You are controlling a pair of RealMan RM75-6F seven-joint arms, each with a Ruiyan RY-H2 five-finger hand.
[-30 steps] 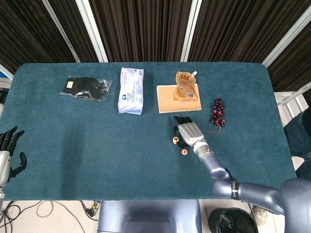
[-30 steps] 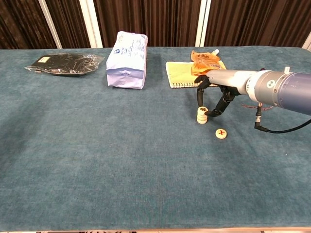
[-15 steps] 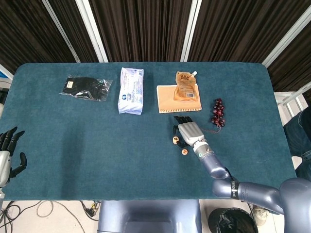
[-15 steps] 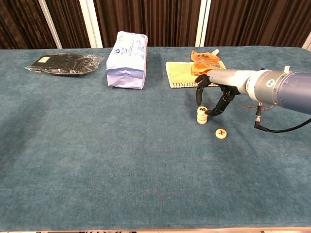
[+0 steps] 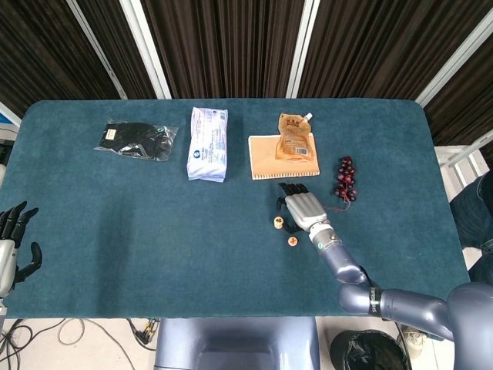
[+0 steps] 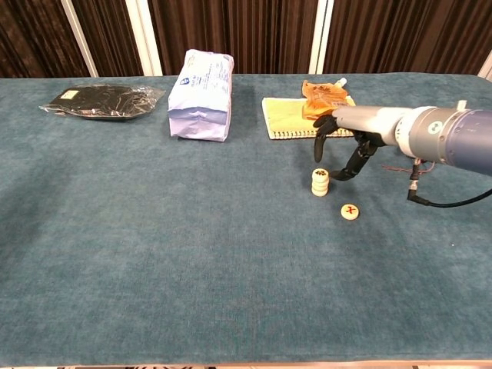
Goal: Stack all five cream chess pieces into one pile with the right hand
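Note:
A short stack of cream chess pieces (image 5: 277, 223) (image 6: 320, 182) stands upright on the teal table (image 5: 154, 223). One more cream piece (image 5: 293, 240) (image 6: 350, 211), marked with a red character, lies flat just right of and nearer than the stack. My right hand (image 5: 303, 208) (image 6: 347, 150) hovers close to the stack's right, its fingers (image 6: 318, 146) curved downward and apart, holding nothing and clear of the stack. My left hand (image 5: 11, 243) hovers at the table's near left edge, fingers spread, seen only in the head view.
Along the far side lie a black packet (image 5: 136, 139) (image 6: 100, 100), a white-blue bag (image 5: 208, 142) (image 6: 201, 96), a notebook (image 5: 266, 163) (image 6: 286, 117) with an orange pouch (image 5: 293, 137) (image 6: 327, 96) on it, and a bunch of dark grapes (image 5: 345, 179).
My right hand has moved only slightly to the right, still close to the stack it was reaching around. The stack now stands free; the lone piece has not moved.

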